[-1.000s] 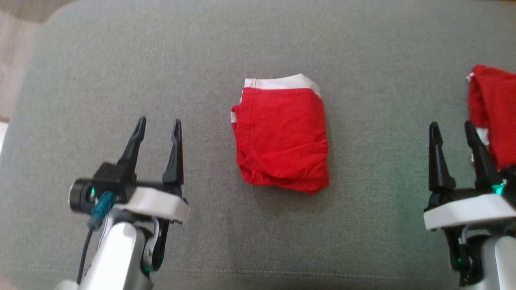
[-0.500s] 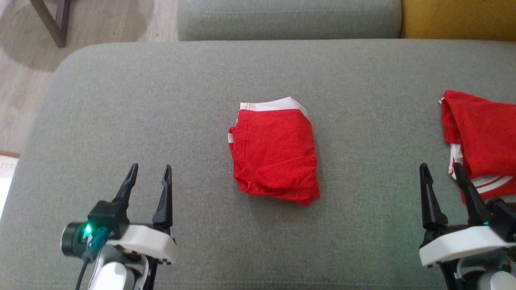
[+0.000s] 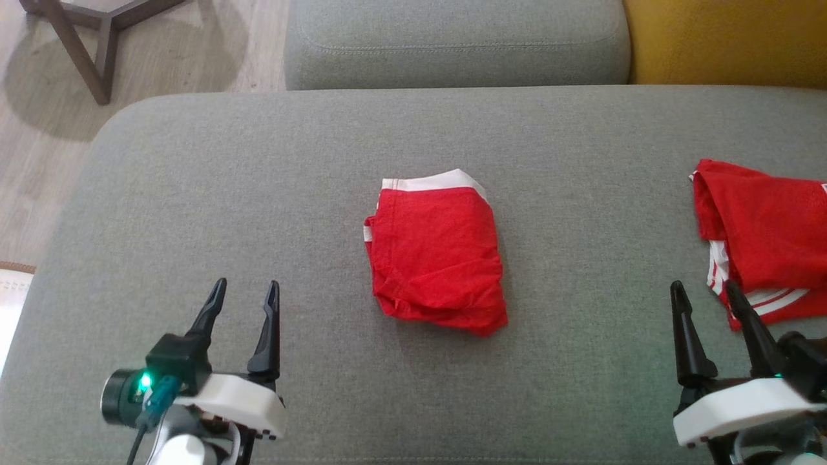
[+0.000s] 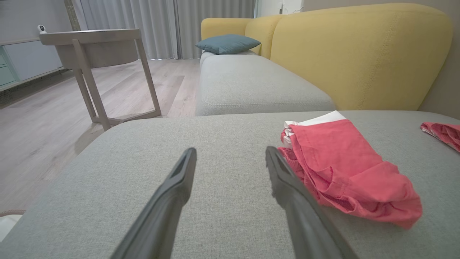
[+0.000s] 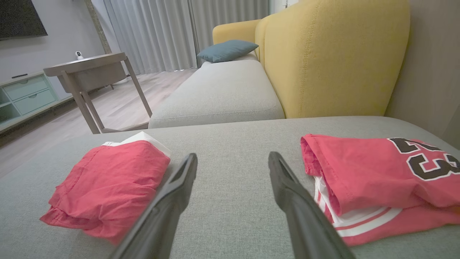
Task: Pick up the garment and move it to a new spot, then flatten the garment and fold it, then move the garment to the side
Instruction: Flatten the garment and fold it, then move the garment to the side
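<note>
A folded red garment [image 3: 434, 258] with a white band along its far edge lies flat in the middle of the grey cushion [image 3: 258, 194]. The left wrist view has the garment [image 4: 345, 169] to the right of the fingers, and the right wrist view has the garment [image 5: 111, 183] to their left. My left gripper [image 3: 247, 282] hovers open and empty at the near left, apart from the cloth; its own camera shows the left gripper [image 4: 230, 149] over bare cushion. My right gripper [image 3: 703, 284] is open and empty at the near right, and the right gripper [image 5: 233, 154] points between the two red pieces.
A second folded red jersey [image 3: 762, 232] with white stripes and black numbers [image 5: 424, 158] lies at the cushion's right end, close to my right fingers. Beyond are another grey cushion [image 3: 452, 39], a yellow backrest [image 3: 723, 39] and a wooden side table [image 3: 77, 39] on the floor at left.
The head camera has tilted up, bringing the far cushion, backrest and floor into view. Both grippers sit nearer to me relative to the garment, still open. The garments lie as before.
</note>
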Tool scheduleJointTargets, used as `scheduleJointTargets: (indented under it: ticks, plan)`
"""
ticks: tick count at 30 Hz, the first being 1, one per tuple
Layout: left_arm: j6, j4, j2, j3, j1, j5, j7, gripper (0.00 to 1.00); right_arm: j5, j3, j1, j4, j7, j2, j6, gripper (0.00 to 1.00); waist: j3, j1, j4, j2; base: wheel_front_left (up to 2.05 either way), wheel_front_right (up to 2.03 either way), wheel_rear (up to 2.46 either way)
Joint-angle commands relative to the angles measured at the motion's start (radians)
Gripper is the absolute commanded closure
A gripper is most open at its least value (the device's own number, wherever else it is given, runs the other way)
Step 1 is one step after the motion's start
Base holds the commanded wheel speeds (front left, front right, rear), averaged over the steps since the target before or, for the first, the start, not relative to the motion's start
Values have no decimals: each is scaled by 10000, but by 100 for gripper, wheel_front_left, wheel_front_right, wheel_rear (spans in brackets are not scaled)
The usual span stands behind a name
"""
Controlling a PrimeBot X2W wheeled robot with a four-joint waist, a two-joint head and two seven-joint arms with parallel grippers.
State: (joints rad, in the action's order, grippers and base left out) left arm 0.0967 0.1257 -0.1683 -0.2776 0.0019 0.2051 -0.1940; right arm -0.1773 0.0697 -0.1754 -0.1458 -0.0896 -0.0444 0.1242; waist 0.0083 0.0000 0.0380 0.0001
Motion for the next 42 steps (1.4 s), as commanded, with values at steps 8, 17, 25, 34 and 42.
scheduleJointTargets:
  ticks: [8,17,25,34,42]
  plan:
    - [110,-470,-229,285,-207,87,71,0,-107,-184,222,-427,-43,-60,65,0,-34,0,-70,-1,0,0,0]
    - [172,-496,-247,223,-200,127,107,0,-134,-164,204,-433,-95,-59,65,0,-68,0,-90,-1,0,0,0]
    - [177,-550,-232,75,-355,107,94,0,-143,-87,236,-432,-135,-59,65,0,68,0,47,-1,0,0,0]
    - [60,-681,-40,-268,-1255,-74,-158,0,-22,-387,1078,586,-245,-59,65,0,874,0,932,-1,0,0,0]
    - [-65,-501,339,-601,-2077,-215,-491,0,-202,-1361,2603,2494,-133,-176,65,0,1660,0,1916,-1,0,0,0]
